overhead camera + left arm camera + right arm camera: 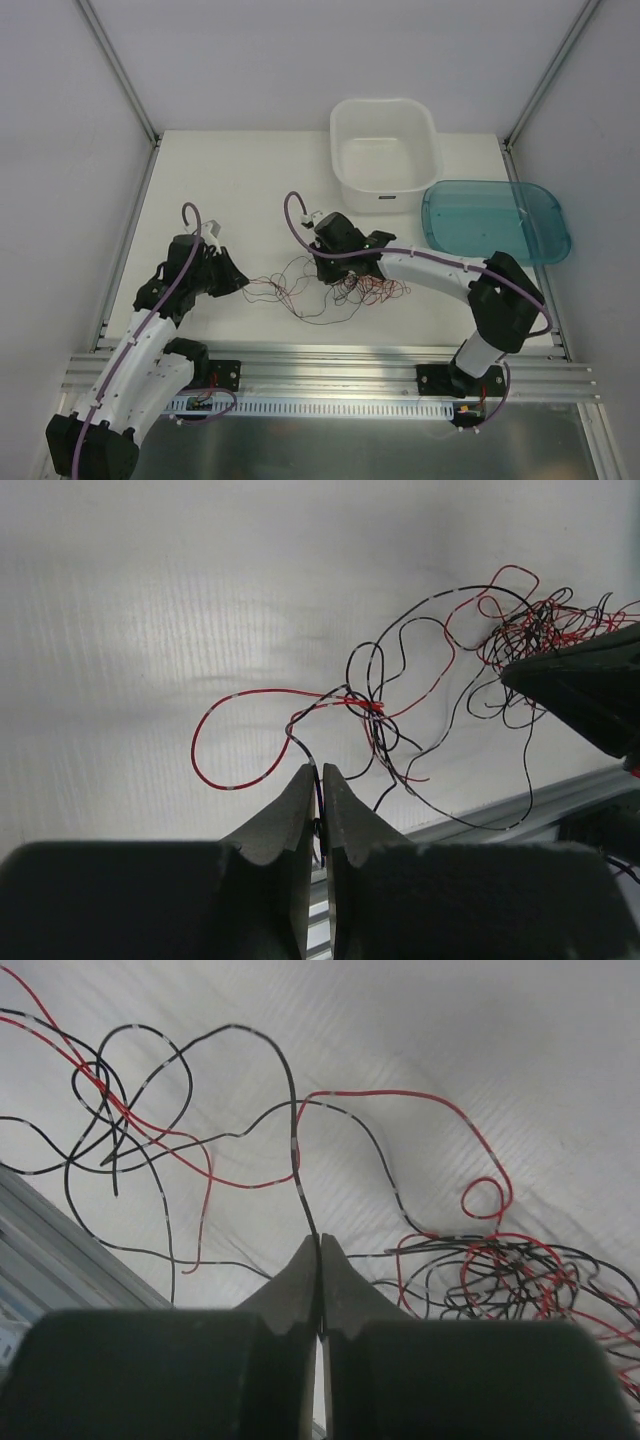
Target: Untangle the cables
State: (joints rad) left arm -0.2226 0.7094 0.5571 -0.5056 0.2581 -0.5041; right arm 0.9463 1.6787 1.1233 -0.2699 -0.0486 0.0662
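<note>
Top external — cables (375,290) near the front rail (320,362)

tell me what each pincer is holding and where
Both hold the cables. The left pincer is shut on a dark strand leading out of the knot. The right pincer is shut on a black loop beside the denser clump.

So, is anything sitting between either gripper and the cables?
Nothing visible. The left gripper is shut on a strand of the cables, and the right gripper is shut on a black strand; the white tub and blue tray sit well away.
</note>
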